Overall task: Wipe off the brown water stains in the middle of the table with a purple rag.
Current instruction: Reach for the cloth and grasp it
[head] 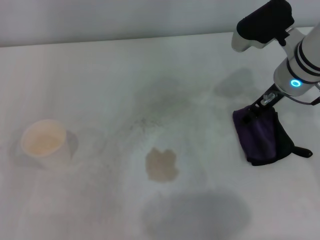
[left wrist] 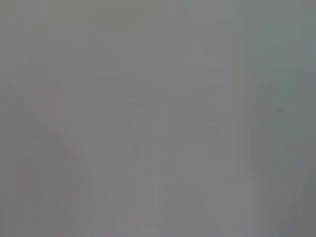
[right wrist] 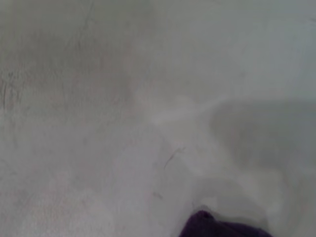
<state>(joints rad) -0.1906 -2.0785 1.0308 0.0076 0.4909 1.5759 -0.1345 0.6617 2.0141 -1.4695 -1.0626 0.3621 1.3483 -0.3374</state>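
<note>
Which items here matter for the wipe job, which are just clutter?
Job:
- purple rag, on the table at the robot's right
- brown water stains, mid-table, apart from the rag
- right gripper, at the rag's far edge

Clutter:
- white cup, upright at the left

Left arm not in view.

The right arm reaches in from the far right, wrist angled down and inward, a blue ring lit on it. The right gripper (head: 257, 111) sits low at the table; its fingers are in view. The left arm is out of sight.
</note>
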